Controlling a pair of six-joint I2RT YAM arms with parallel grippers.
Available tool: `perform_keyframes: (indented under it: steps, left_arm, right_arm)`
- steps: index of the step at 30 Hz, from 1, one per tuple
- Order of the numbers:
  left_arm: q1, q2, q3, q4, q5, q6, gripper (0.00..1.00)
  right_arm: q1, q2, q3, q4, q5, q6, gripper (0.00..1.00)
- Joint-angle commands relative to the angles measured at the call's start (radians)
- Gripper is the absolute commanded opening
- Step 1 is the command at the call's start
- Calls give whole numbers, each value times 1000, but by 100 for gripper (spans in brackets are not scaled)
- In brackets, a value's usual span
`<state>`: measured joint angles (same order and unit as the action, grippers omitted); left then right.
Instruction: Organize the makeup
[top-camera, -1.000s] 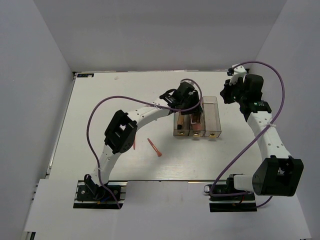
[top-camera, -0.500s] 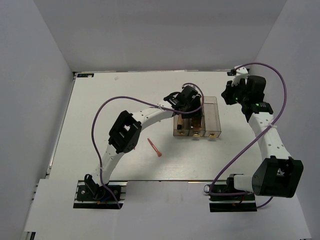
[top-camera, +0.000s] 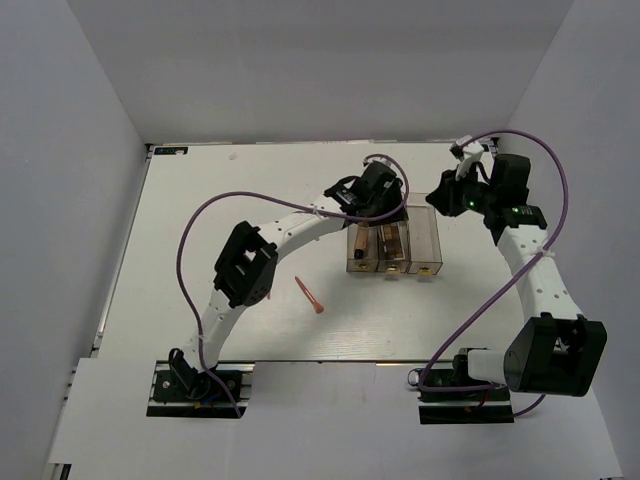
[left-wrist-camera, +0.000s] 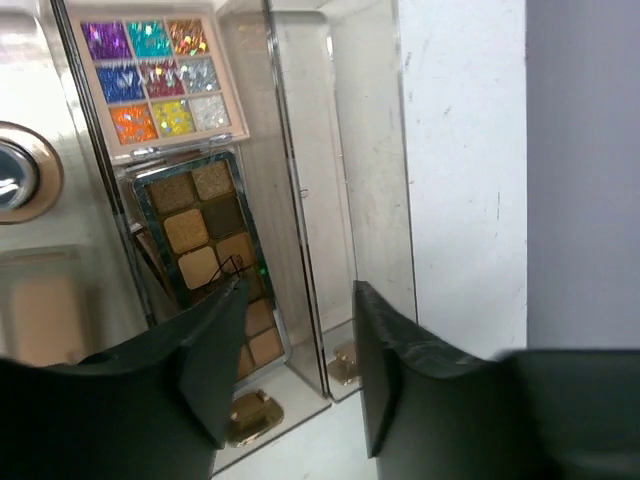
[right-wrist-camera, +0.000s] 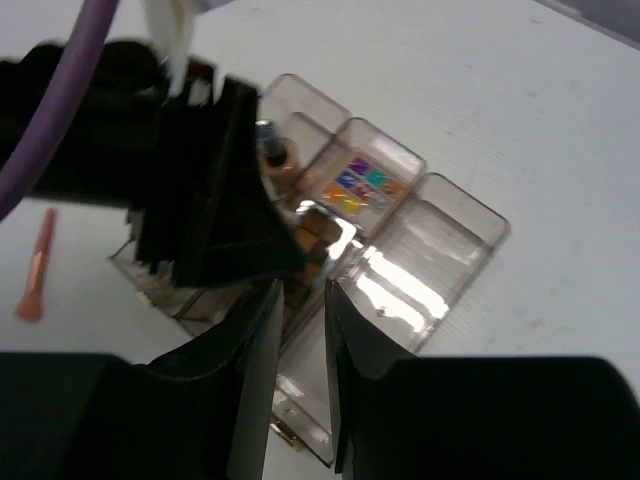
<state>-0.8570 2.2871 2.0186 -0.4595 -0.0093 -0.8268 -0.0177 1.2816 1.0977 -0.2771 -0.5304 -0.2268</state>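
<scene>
Three clear boxes with gold fronts (top-camera: 395, 240) stand side by side mid-table. The left box holds a tan bottle (top-camera: 358, 243). The middle box holds a glittery multicolour palette (left-wrist-camera: 160, 80) and a brown palette (left-wrist-camera: 205, 230), both also in the right wrist view (right-wrist-camera: 360, 185). The right box (top-camera: 425, 232) holds nothing. A salmon-pink stick (top-camera: 310, 294) lies on the table left of the boxes. My left gripper (top-camera: 378, 192) is open and empty above the back of the middle box (left-wrist-camera: 295, 370). My right gripper (top-camera: 447, 195) hovers by the right box, its jaws a narrow gap apart and empty (right-wrist-camera: 300, 360).
The left arm's elbow (top-camera: 245, 262) hangs over the table left of the stick. White walls close the table at the back and sides. Purple cables loop above both arms.
My left gripper has barely moved and is still over the middle box. My right gripper has swung left, closer to the right box.
</scene>
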Motion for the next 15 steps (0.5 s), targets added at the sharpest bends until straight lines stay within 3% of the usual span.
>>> perform_keyframes:
  steps: [1, 3, 4, 8, 12, 15]
  left_arm:
    - [-4, -184, -9, 28, -35, 23, 54]
    - [-4, -294, -114, 31, -72, 54, 44]
    - [-4, -337, -160, 38, -84, 63, 33]
    - [30, -596, -464, 61, -141, 78, 13]
    - [52, -895, -717, 22, -240, 34, 12]
    - [73, -1038, -862, -94, -309, -38, 32]
  right_arm:
    - [-1, -39, 31, -109, -350, -183, 29]
    - [5, -13, 62, -277, -471, -303, 29]
    - [7, -1, 74, -331, -549, -354, 29]
    - [68, 54, 113, -484, -524, -486, 26]
    - [234, 36, 49, -473, -357, -499, 26]
    - [400, 47, -4, -374, -243, -386, 27]
